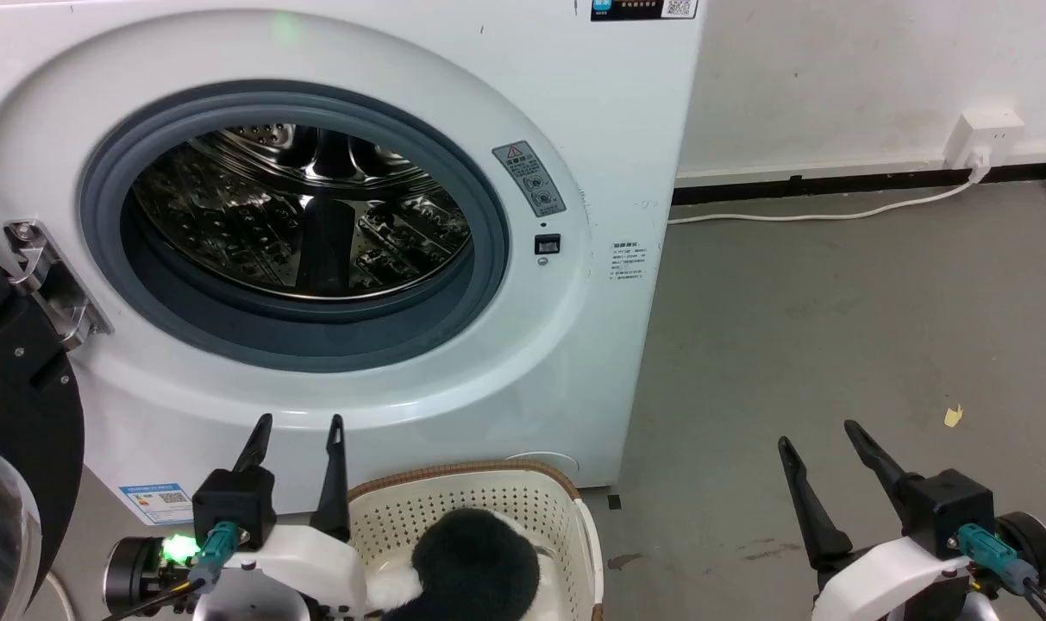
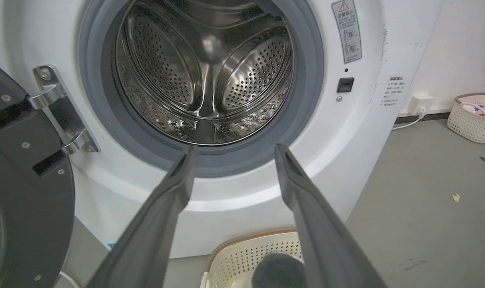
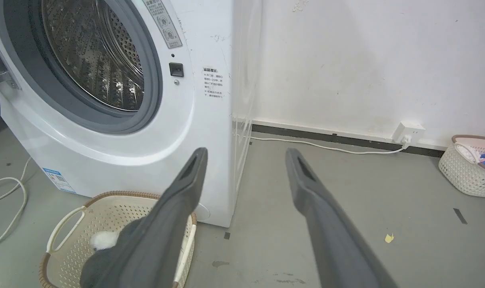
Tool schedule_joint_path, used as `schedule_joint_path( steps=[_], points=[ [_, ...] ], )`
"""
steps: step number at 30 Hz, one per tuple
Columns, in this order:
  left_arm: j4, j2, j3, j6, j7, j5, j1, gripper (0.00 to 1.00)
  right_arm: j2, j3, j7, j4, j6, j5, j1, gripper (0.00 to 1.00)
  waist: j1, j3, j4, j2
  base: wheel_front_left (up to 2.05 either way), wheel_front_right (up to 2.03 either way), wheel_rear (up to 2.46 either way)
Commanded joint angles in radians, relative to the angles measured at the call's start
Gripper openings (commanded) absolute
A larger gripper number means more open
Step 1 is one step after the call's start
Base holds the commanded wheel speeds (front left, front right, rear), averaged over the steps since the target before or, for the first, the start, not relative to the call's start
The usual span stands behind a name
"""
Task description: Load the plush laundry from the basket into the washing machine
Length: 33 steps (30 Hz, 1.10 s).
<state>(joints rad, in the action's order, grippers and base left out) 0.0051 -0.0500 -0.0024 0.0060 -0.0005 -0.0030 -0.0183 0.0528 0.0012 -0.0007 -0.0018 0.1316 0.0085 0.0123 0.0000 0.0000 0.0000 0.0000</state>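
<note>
The white washing machine (image 1: 574, 362) stands with its black-rimmed door (image 1: 14, 414) swung open to the left, and its steel drum (image 1: 298, 216) holds nothing. The cream basket (image 1: 454, 496) sits on the floor against the machine's front. Inside it lies the plush laundry (image 1: 475, 552), black with a white patch. My left gripper (image 1: 300, 423) is open just left of the basket, pointing up at the door ring. In the left wrist view the left gripper (image 2: 235, 147) frames the drum, above the basket (image 2: 242, 250) and plush (image 2: 278, 270). My right gripper (image 1: 817, 434) is open over bare floor at the right, holding nothing.
A second basket (image 3: 466, 168) with coloured clothes sits by the wall at the far right. A white cable (image 1: 833, 214) runs from a wall socket (image 1: 988, 138) to the machine. Another cord (image 3: 10, 204) loops on the floor left of the machine. A yellow scrap (image 1: 954, 416) lies on the grey floor.
</note>
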Motion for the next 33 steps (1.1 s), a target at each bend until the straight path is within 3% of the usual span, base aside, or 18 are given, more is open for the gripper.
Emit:
schedule_joint_path(
  steps=[1,33],
  points=[
    [0.002,0.0,-0.006,0.002,-0.005,-0.005,0.0,1.0,0.0,0.0,-0.004,0.001,0.0,0.009,0.004,1.0,0.0,0.0,0.0,0.0,0.0,0.0,0.0],
    [0.052,-0.004,-0.085,0.037,-0.047,-0.072,-0.018,1.0,-0.001,-0.004,-0.045,0.005,0.0,0.089,0.036,1.0,0.0,0.01,0.006,0.0,0.0,0.0,0.0]
  ],
)
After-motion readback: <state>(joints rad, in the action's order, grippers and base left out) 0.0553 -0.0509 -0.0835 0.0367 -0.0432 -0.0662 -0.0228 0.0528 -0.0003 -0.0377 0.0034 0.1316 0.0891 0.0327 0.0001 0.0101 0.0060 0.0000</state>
